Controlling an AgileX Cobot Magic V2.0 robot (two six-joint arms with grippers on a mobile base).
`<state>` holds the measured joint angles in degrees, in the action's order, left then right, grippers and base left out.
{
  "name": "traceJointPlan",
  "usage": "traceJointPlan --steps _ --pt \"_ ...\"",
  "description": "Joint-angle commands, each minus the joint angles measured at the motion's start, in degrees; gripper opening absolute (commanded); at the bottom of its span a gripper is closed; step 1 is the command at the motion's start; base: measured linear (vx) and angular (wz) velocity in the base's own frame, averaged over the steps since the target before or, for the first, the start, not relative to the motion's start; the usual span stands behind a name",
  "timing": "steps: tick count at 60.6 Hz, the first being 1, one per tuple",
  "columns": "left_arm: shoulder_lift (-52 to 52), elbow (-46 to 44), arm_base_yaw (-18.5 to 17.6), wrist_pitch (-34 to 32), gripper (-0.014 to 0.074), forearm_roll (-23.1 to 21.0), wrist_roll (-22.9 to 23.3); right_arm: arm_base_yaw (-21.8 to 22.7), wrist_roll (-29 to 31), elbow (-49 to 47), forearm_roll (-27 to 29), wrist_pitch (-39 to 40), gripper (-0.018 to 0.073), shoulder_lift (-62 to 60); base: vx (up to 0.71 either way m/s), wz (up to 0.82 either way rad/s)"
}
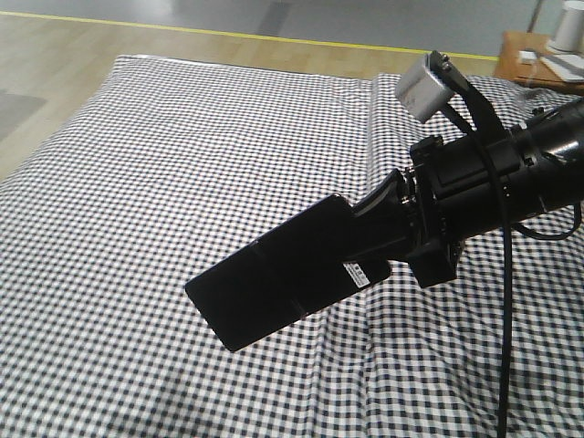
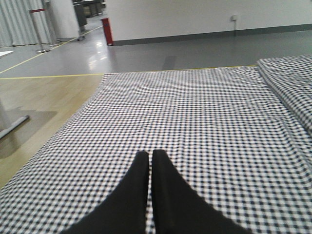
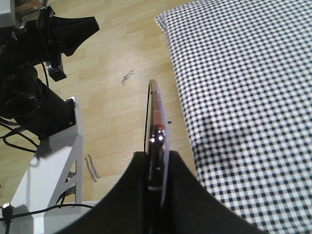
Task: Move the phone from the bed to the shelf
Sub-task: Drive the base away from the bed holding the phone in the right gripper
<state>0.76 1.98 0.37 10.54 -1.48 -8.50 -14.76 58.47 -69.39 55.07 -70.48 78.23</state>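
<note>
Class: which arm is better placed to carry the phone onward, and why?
Right: the right gripper clamps the phone, held clear of the bed; the left gripper is shut, holding nothing.

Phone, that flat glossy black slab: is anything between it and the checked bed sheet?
Nothing. The front view shows the right gripper holding the glossy black phone above bare black-and-white checked bed sheet.

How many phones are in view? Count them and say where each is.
1. The phone is clamped in the right gripper, clear of the bed; others may be hidden.
</note>
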Motion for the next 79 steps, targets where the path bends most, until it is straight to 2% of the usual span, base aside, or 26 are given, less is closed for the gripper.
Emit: traceJointPlan --steps 1,79 --pt "0.74 -1.27 -0.34 -4.11 0.0001 -0.52 0.33 -0.09 0.26 -1.54 4.44 -3.18 -0.0002 -2.05 -0.10 0.38" --pt "0.74 -1.27 -0.34 -4.11 0.0001 -0.52 0.33 -0.09 0.26 -1.54 4.44 -3.18 -0.0002 -2.05 -0.10 0.37"
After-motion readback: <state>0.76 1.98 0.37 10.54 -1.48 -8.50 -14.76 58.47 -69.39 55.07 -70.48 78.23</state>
